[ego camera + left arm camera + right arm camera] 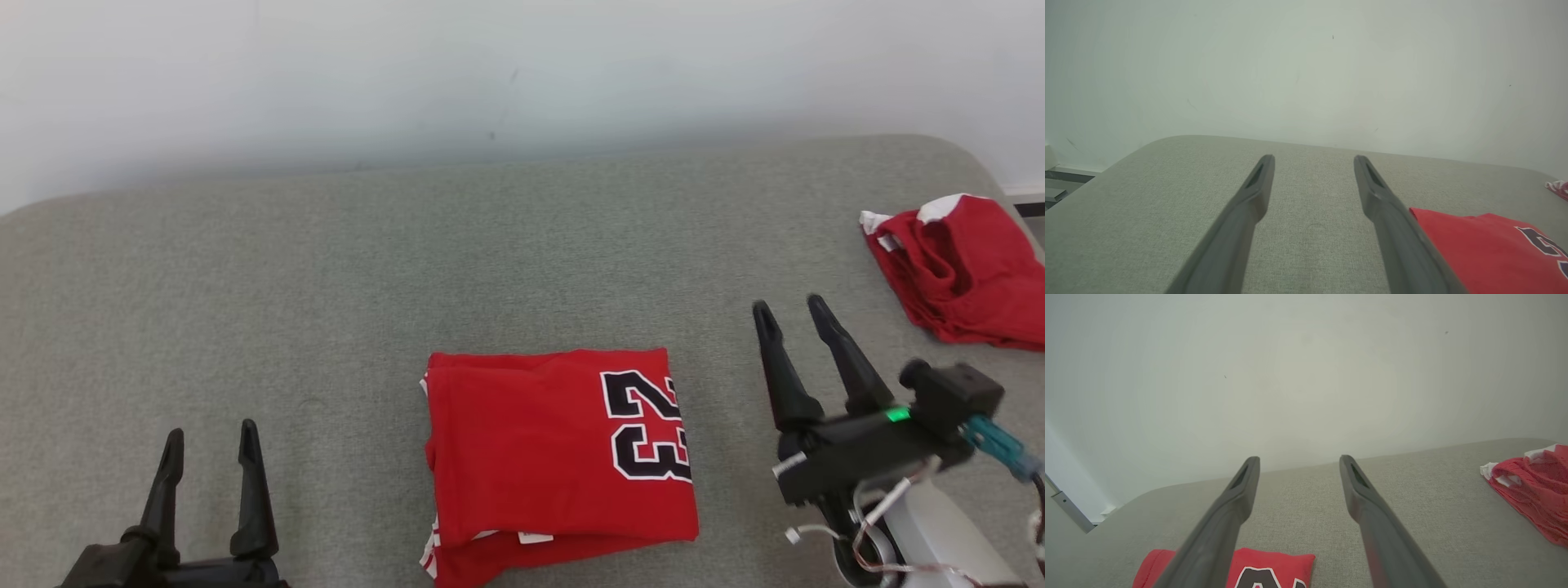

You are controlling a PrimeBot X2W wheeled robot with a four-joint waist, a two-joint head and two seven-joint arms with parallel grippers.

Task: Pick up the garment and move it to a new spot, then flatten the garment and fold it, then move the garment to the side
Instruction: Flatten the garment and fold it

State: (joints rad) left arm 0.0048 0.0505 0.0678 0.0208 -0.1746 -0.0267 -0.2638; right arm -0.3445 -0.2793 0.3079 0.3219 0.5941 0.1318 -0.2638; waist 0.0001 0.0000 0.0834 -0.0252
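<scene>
**Folded garment [555, 457], ready for its move to the side.**
The jersey lies as a neat square, number uppermost, at the front middle of the grey tabletop [326, 269]. Your left claw [211, 437] and right claw [790, 306] flank it, both spread wide, empty and clear of the cloth. Folding looks done. Next, pinch every layer along one edge so that the stack shifts without opening, keeping clear of the crumpled red cloth [963, 269] at far right.
</scene>
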